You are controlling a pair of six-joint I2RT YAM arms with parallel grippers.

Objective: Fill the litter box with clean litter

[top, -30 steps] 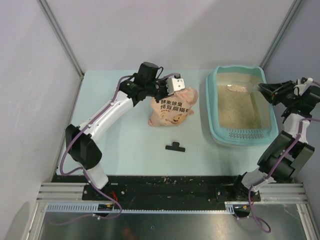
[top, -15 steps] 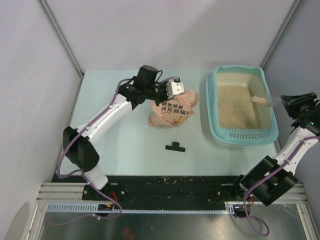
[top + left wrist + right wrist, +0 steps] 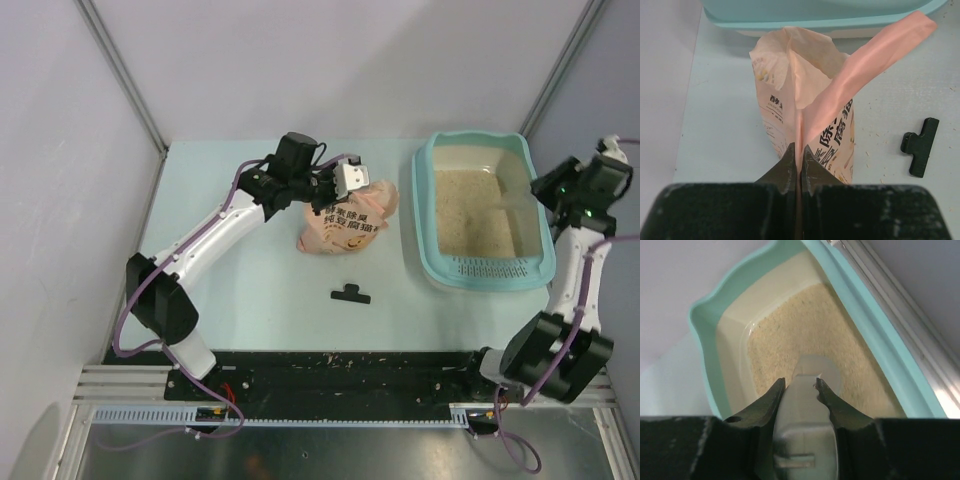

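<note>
The teal litter box [image 3: 424, 215] lies at the table's right, its perforated ledge at the near end. Beige clean litter [image 3: 470, 212] covers its floor and fills the right wrist view [image 3: 805, 325] inside the teal rim [image 3: 704, 355]. My right gripper [image 3: 545, 192] hangs over the box's right rim, shut on the handle of a clear scoop [image 3: 515, 200]. The scoop [image 3: 807, 405] points down at the litter between the jaws [image 3: 800, 382]. My left gripper [image 3: 350, 180] is shut on the top edge of the peach-pink bag [image 3: 345, 225], whose mouth gapes toward the box [image 3: 805, 75].
A black clip [image 3: 350, 293] lies on the table in front of the bag, and it shows to the right of the bag in the left wrist view [image 3: 920, 146]. Grey walls and metal posts close in the table at the back and on both sides.
My right wrist swung out past the box's right rim and partly back, turning the scoop. The pinkish heap seen at the scoop earlier no longer shows. The left gripper barely shifted.
</note>
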